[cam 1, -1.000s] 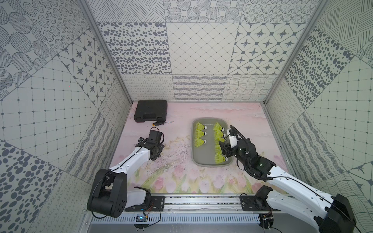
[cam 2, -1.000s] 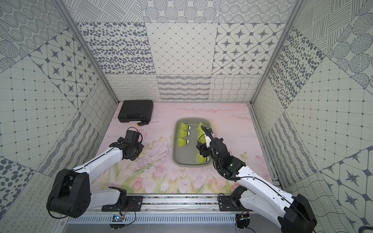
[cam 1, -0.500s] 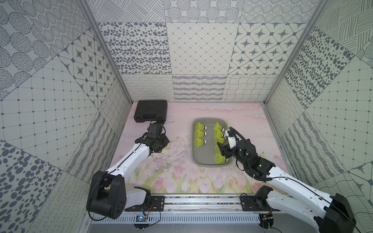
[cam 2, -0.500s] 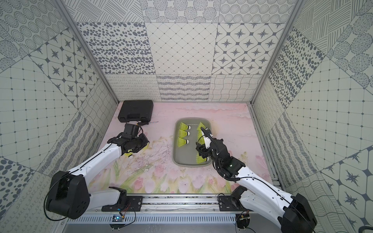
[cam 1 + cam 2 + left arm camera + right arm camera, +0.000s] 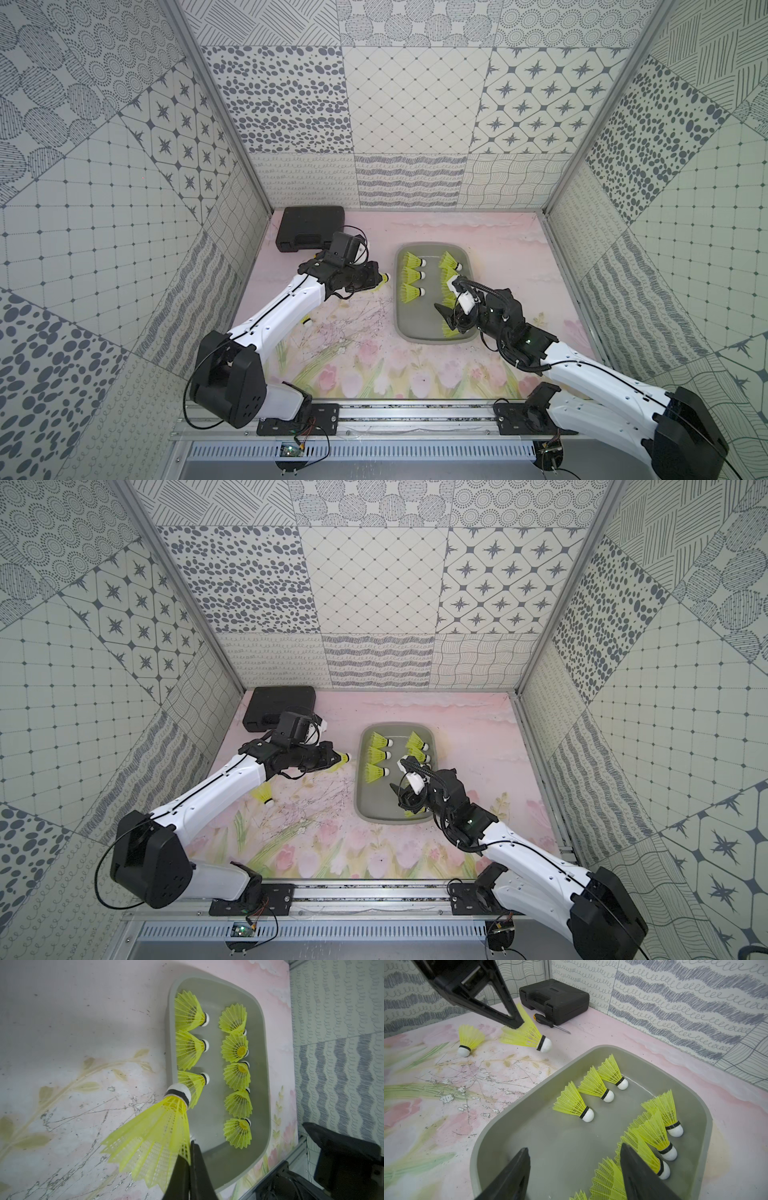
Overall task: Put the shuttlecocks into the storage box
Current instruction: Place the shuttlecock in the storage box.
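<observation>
Bright even overhead light; soft shadows; wrist views wide-angle, near edges blurred.

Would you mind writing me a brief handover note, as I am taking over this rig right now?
Left gripper: shut on the skirt of the held shuttlecock, above the mat beside the storage box.
Right gripper: open, empty, over the box.
Done: eight shuttlecocks lie in the box, a row of three and a row of five.
Left: the held one, plus a loose shuttlecock on the mat near the left arm.
</observation>
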